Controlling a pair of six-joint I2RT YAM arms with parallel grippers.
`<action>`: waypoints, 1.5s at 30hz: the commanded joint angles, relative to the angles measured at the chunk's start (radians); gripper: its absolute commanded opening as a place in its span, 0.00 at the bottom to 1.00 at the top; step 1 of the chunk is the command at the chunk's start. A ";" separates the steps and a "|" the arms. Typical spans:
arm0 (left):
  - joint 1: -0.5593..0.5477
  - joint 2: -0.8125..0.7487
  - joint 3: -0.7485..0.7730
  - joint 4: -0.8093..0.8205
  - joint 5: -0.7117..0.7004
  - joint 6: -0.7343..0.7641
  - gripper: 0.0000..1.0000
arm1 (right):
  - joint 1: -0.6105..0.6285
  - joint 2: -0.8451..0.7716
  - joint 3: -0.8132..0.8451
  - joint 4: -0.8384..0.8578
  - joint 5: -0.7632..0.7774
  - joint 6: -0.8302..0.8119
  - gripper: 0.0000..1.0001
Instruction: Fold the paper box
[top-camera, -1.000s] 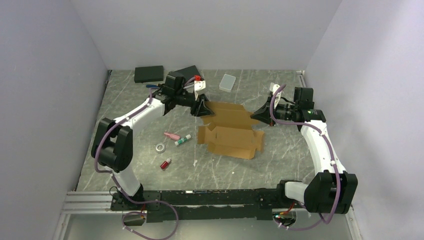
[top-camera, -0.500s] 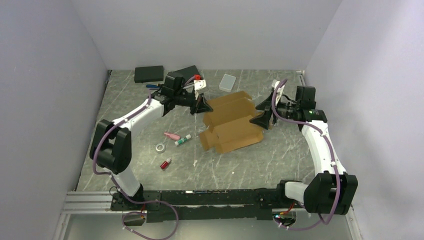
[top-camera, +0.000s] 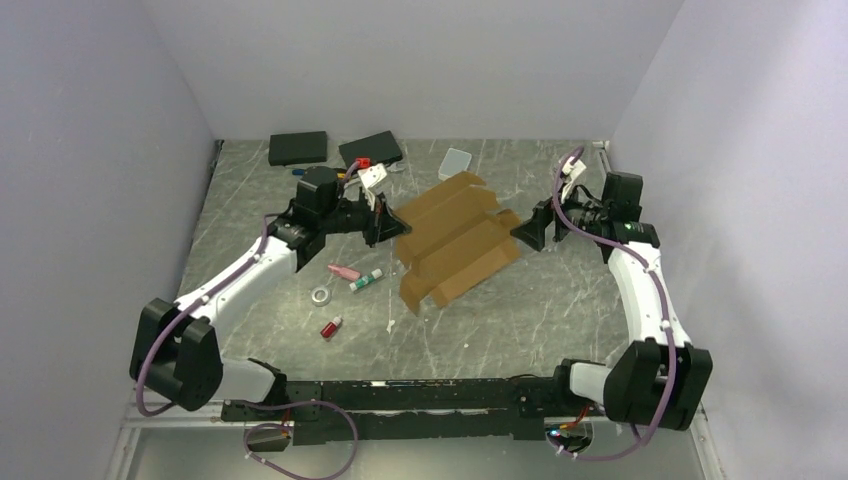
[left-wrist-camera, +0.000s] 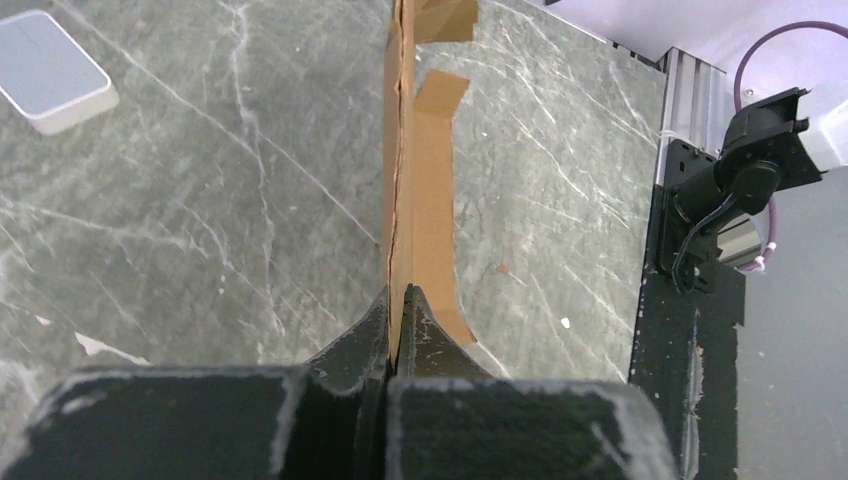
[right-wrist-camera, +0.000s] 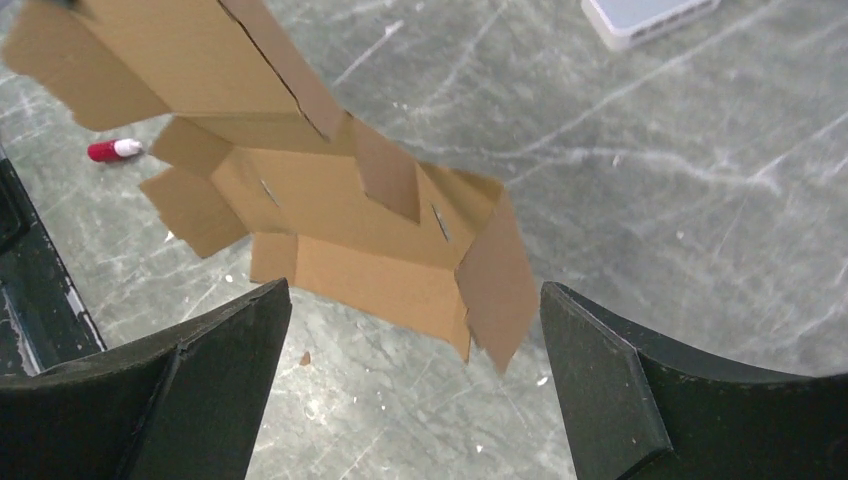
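Paper box (top-camera: 455, 235) clamped in left pincer (top-camera: 392, 222), right pincer (top-camera: 525, 230) spread apart, white case (top-camera: 455, 163) beyond

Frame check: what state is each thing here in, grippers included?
paper box: unfolded, tilted, one edge pinched.
left gripper: shut on the paper box.
right gripper: open, holding nothing.
white plastic case: closed, lying flat.
black boxes: closed, lying flat.

brown paper box (top-camera: 455, 237), unfolded, tilted, lifted
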 joint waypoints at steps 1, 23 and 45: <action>-0.010 -0.075 -0.043 0.048 -0.060 -0.128 0.00 | -0.003 0.038 -0.034 0.054 0.030 0.015 0.98; -0.011 -0.121 -0.078 -0.011 -0.140 -0.245 0.00 | 0.181 0.171 -0.122 0.378 0.344 0.058 0.25; -0.087 0.055 0.215 -0.315 -0.245 -0.146 0.00 | 0.073 0.209 -0.299 0.778 0.287 0.341 0.00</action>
